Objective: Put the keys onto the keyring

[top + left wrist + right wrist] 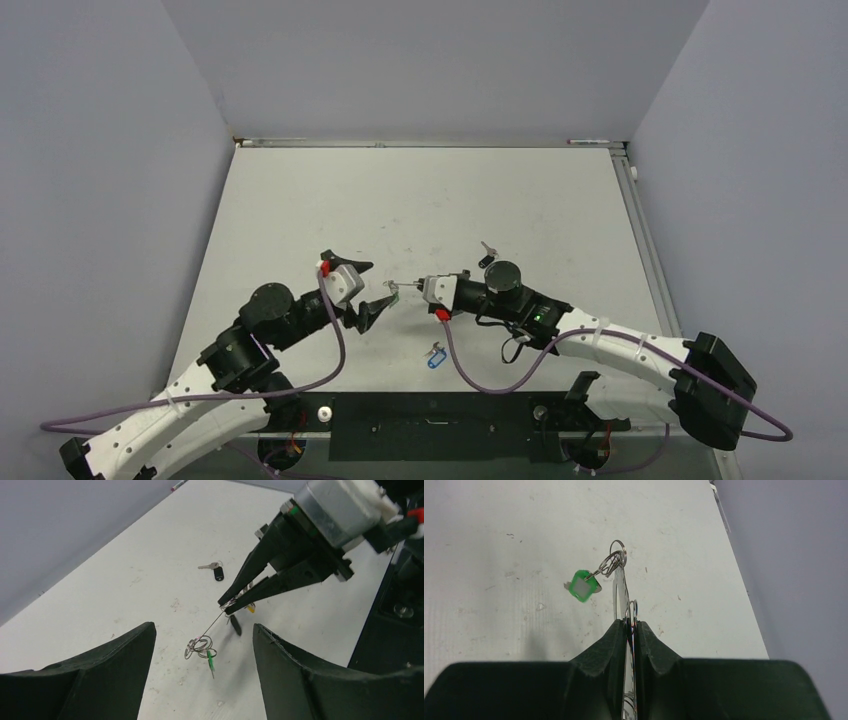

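My right gripper [630,625] is shut on the keyring [620,587], a thin grey wire seen edge-on that sticks out past its fingertips. At the wire's far end hangs a cluster of small split rings [616,558] with a green-tagged key [584,586]. In the left wrist view the keyring [212,625] runs down from my right gripper [227,605] to the green key [212,661], which dangles well above the table. A yellow tag [250,608] shows behind the right fingers. My left gripper [204,628] stands open around this cluster without touching it. From above, my left gripper [375,300] faces my right gripper [420,286].
A black-headed key [487,256] lies on the table behind the right gripper; it is also in the left wrist view as the black key [215,570]. A blue-tagged key [436,356] lies near the front edge between the arms. Grey walls enclose the white table [420,200].
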Robot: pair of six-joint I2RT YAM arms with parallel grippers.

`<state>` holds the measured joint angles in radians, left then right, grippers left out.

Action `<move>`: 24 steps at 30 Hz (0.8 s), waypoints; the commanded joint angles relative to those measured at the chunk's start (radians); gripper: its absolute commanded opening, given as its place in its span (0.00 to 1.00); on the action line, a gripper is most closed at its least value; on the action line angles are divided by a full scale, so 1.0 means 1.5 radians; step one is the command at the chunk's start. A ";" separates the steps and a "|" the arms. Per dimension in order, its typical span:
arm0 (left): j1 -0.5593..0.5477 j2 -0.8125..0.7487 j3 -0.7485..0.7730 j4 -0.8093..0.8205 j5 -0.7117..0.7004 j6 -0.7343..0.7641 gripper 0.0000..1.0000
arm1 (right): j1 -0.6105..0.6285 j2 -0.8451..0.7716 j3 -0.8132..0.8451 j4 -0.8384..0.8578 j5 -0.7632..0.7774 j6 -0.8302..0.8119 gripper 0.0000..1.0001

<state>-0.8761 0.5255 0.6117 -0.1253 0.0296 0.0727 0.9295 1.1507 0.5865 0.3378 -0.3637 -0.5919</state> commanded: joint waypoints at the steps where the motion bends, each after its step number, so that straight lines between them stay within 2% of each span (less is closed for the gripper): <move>1: -0.002 0.038 0.036 -0.094 0.103 0.149 0.67 | 0.000 -0.040 0.030 -0.039 -0.099 -0.006 0.05; 5: -0.002 0.065 0.044 -0.112 0.157 0.200 0.64 | 0.011 -0.060 0.026 -0.048 -0.116 0.002 0.05; 10: -0.002 0.059 0.023 -0.065 0.202 0.224 0.62 | 0.033 -0.068 0.028 -0.059 -0.122 0.000 0.05; 15: -0.001 0.072 0.018 -0.061 0.229 0.253 0.52 | 0.051 -0.068 0.034 -0.074 -0.120 -0.007 0.05; 19: -0.001 0.095 0.017 -0.065 0.244 0.258 0.46 | 0.064 -0.076 0.033 -0.075 -0.111 -0.009 0.05; 24: -0.001 0.093 -0.013 -0.015 0.262 0.251 0.46 | 0.076 -0.090 0.029 -0.071 -0.110 -0.010 0.05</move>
<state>-0.8761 0.6743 0.6178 -0.2447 0.3641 0.4347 1.0260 1.0687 0.5919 0.1677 -0.5022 -0.5911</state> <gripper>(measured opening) 0.461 0.093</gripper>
